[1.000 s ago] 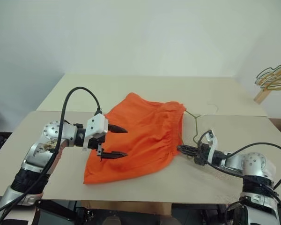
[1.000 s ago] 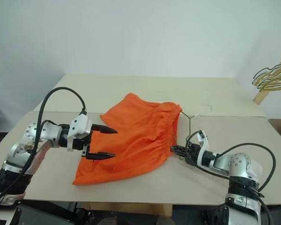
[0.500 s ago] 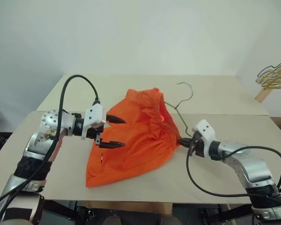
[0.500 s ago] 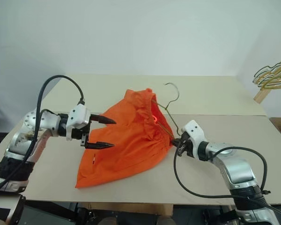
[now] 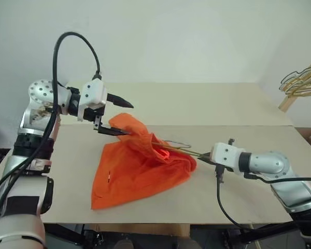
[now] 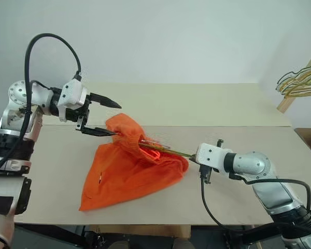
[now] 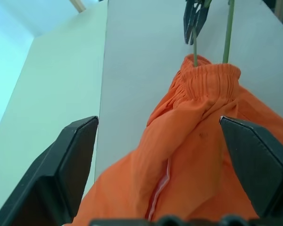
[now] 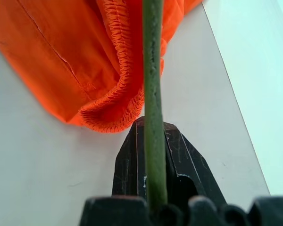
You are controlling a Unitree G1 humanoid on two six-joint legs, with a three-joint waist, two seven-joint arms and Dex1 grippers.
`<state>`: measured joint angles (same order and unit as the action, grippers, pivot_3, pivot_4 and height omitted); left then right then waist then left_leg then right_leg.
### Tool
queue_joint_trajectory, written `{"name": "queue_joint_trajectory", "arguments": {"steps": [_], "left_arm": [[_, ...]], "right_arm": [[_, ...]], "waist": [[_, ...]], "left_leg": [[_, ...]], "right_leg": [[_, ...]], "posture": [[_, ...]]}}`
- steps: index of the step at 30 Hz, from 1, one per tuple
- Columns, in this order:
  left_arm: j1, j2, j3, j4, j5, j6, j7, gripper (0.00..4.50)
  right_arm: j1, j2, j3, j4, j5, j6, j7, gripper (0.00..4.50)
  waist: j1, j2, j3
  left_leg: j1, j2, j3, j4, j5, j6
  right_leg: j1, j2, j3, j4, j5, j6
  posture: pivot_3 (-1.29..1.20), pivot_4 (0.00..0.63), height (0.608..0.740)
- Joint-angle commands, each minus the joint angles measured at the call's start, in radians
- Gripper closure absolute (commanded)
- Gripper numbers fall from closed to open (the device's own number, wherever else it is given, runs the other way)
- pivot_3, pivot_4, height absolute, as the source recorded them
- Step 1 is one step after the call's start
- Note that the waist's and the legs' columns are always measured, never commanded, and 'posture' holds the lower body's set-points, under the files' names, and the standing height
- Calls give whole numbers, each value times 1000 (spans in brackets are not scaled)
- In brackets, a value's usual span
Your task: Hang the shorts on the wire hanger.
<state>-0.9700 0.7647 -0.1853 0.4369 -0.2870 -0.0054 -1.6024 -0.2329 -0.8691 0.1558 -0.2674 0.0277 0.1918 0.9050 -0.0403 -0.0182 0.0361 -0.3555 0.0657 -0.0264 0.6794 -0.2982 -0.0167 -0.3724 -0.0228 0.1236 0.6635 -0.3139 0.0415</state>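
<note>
Right end effector (image 5: 211, 159) clenched on wire hanger (image 8: 152, 84), wire threaded into orange shorts (image 5: 140, 166) bunched on tabletop (image 5: 238, 111). Left end effector (image 5: 115, 114) released above them. Risk: unsupported fabric slides off the wire.

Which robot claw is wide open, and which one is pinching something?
The left gripper is wide open, at the shorts' raised end. The right gripper is shut on the wire hanger, which runs into the shorts.
</note>
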Motion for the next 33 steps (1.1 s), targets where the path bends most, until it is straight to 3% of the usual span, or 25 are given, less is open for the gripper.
{"name": "queue_joint_trajectory", "arguments": {"steps": [1, 4, 8, 14, 26, 29, 33], "left_arm": [[-43, 50, -138, -22, -117, 14, -12, 35], [-58, 101, -280, -52, -196, 4, -12, 35], [-91, 68, -377, 29, -168, -78, -12, 35], [-111, -6, -395, 127, -84, -186, -12, 35], [-55, 56, -418, 66, -81, -210, -12, 35], [-49, 25, -380, 96, -3, -234, -9, 580], [-47, -30, -329, 123, 91, -239, 47, 1793]], "right_arm": [[-33, 8, -5, -31, -15, -13, 1, 4500], [-37, 7, 0, -30, -29, -11, 6, 4500], [-50, 10, -8, -52, -16, 29, 19, 4500], [-60, -14, -15, -125, 17, 166, 67, 4500], [-135, -29, -23, -195, 117, 469, 119, 4500], [-147, -38, -16, -199, 124, 484, 122, 4500], [-157, -49, -8, -202, 132, 500, 127, 4500]], "waist": [[-6, 0, 0], [-19, 0, 0], [-28, 0, 0], [-34, 1, 0], [-60, 1, 1], [-58, 1, 1], [-55, 1, 1]], "left_leg": [[0, 0, 0, 0, 0, 0], [0, 0, 0, 0, 0, 0], [0, 0, 0, 0, 0, 0], [0, 0, 0, 0, 0, 0], [0, 0, -1, 1, 0, 0], [0, 0, -1, 1, 0, 0], [0, 0, -1, 1, 0, 0]], "right_leg": [[0, 0, 0, 0, 0, 0], [0, 0, 0, 0, 0, 0], [0, 0, 0, 1, 0, 0], [0, 0, 0, 0, 0, 0], [0, 0, 0, 0, 0, 0], [0, 0, 0, 1, 0, 0], [1, 0, 0, 1, 0, 0]], "posture": [[-51, 0, 740], [-59, 0, 740], [-76, 0, 740], [-91, 0, 740], [-83, 0, 740], [-79, 0, 740], [-79, 0, 740]]}}
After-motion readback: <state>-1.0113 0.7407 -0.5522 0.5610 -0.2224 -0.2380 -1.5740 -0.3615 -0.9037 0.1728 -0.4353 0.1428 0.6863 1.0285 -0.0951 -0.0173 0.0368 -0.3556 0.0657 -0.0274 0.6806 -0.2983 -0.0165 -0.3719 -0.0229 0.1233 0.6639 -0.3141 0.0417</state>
